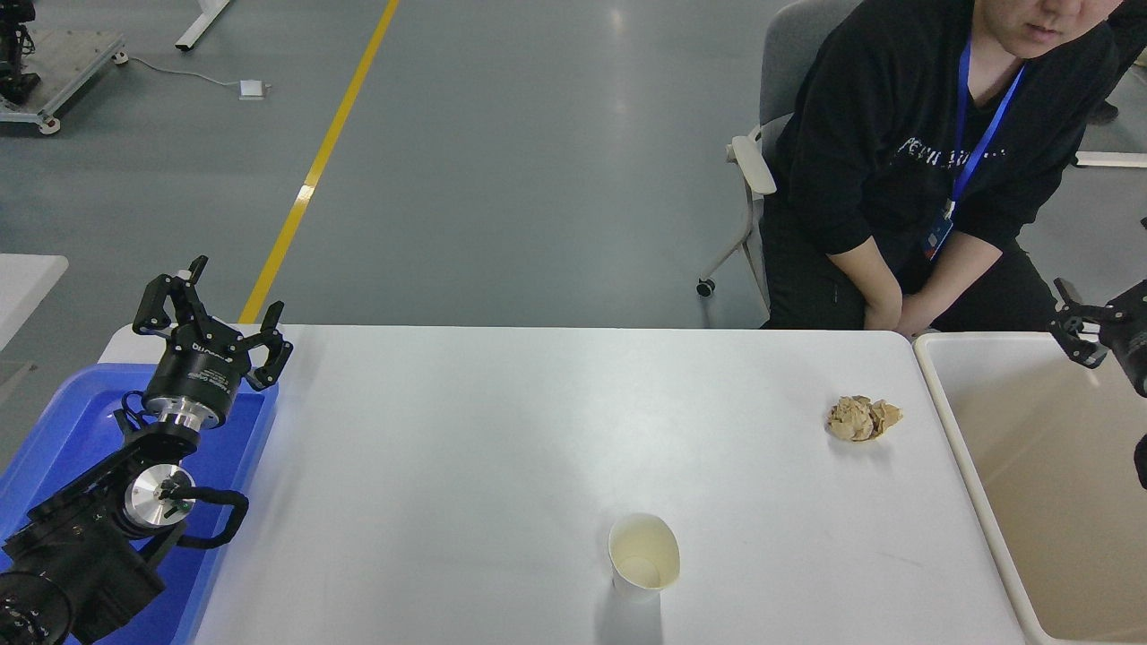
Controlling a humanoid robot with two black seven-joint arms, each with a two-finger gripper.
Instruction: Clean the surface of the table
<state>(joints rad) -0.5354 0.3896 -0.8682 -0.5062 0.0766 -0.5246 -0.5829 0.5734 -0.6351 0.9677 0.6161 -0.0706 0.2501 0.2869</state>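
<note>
The white table surface (502, 430) fills the middle of the head view. On it lies a crumpled tan paper ball (862, 417) at the right, near the far edge. An empty white paper cup (642, 554) stands upright near the front edge. My left gripper (211, 313) is open and empty, parked over the blue tray (72, 421) at the lower left. My right gripper (1075, 327) comes in at the right edge, above the beige bin (1004, 466); only part of it shows, and it holds nothing that I can see.
A person in a black top with a blue lanyard (977, 134) sits on a grey chair (762, 170) at the table's far right side, hands together near the table corner. Another white table corner (27, 278) shows at the left edge.
</note>
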